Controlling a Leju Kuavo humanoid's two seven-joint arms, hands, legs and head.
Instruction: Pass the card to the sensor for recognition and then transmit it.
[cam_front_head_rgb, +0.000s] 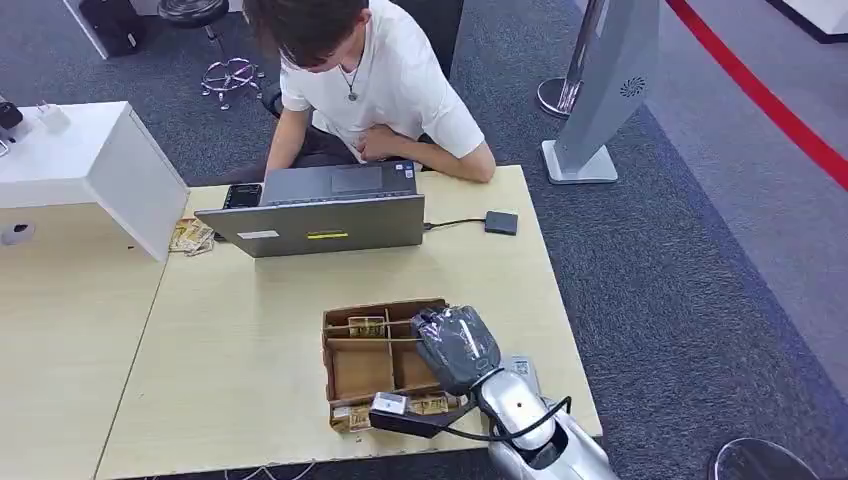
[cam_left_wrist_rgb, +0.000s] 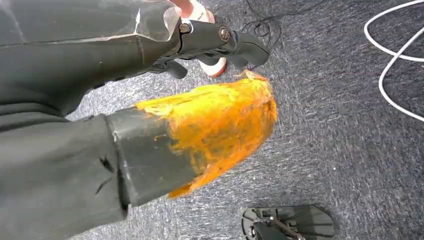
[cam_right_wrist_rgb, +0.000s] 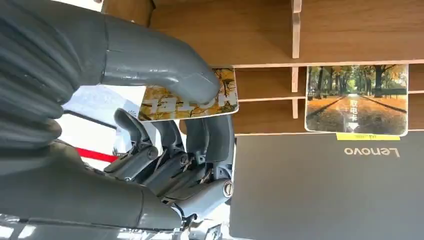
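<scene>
My right hand (cam_front_head_rgb: 455, 345) hangs over the right side of a brown cardboard divider box (cam_front_head_rgb: 345, 372) near the table's front edge. In the right wrist view its thumb (cam_right_wrist_rgb: 165, 70) and fingers (cam_right_wrist_rgb: 215, 132) pinch a card with an autumn-tree picture (cam_right_wrist_rgb: 187, 102) over the box's slots. A second autumn card (cam_right_wrist_rgb: 356, 106) stands in the box against a divider. A small black sensor box (cam_front_head_rgb: 501, 222) lies on the table's far right, wired to the grey laptop (cam_front_head_rgb: 325, 225). My left hand (cam_left_wrist_rgb: 200, 125) hangs over the carpet, holding nothing, its fingers apart from the thumb.
A person in a white shirt (cam_front_head_rgb: 390, 90) sits behind the laptop at the table's far edge. More cards lie in the box (cam_front_head_rgb: 366, 326) and at the far left (cam_front_head_rgb: 190, 236). A white cabinet (cam_front_head_rgb: 90, 170) stands on the left table. A grey stand (cam_front_head_rgb: 600, 90) is at the back right.
</scene>
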